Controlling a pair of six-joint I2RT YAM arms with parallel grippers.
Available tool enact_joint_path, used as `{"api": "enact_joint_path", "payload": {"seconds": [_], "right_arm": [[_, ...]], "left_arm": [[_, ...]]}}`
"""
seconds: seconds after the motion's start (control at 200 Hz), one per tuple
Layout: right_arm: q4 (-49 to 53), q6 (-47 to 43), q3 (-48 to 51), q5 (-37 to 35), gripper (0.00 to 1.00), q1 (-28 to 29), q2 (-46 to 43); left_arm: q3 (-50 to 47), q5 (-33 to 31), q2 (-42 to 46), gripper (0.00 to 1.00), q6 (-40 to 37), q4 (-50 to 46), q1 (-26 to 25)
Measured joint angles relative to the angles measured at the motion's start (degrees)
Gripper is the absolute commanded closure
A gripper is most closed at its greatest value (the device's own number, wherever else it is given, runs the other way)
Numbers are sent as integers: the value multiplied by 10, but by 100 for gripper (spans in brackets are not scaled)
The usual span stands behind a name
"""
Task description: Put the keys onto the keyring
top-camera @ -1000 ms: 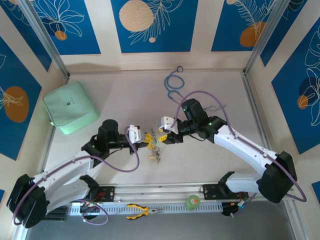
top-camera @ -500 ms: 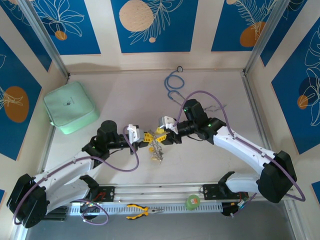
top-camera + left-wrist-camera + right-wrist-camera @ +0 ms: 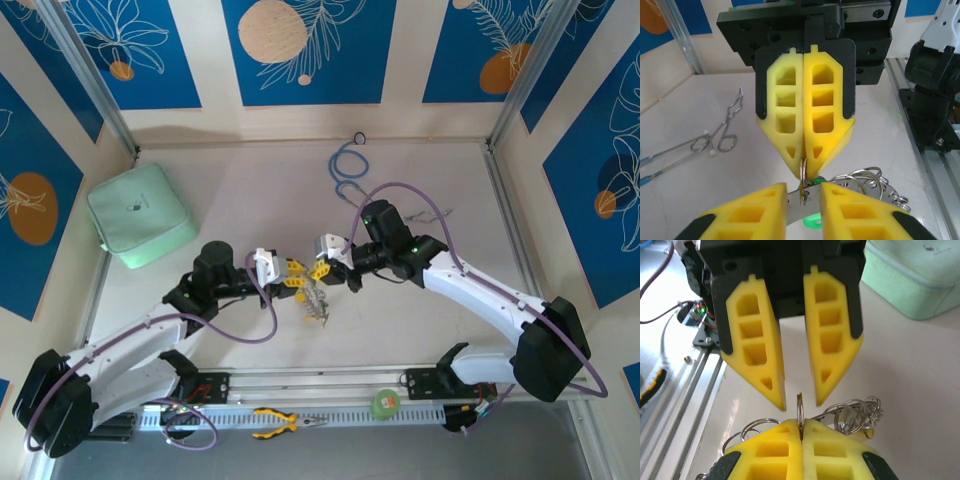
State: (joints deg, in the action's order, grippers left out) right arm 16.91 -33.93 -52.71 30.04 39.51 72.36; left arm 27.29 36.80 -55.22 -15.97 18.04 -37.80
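The right gripper (image 3: 801,432) pinches the thin, stiff, slippery keyring (image 3: 799,412) by its edge mid-table, light keys (image 3: 316,303) dangling, while the left gripper (image 3: 800,400) waits open opposite.

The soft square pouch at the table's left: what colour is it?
The soft square pouch is pale mint green; the top external view shows it best.
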Motion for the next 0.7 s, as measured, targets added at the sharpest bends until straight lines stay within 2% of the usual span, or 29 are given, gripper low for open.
{"api": "enact_joint_path", "payload": {"seconds": [0.23,0.485,0.7], "right_arm": [[94,-54,-57,-112,100,49,18],[137,-73,-98,-173,100,76,42],[153,-76,-111,-182,100,86,44]], "left_arm": [[35,-14,4,77,-39,-86,0],[50,-14,-8,77,-63,-131,0],[52,-12,-12,92,-75,-143,0]]}}
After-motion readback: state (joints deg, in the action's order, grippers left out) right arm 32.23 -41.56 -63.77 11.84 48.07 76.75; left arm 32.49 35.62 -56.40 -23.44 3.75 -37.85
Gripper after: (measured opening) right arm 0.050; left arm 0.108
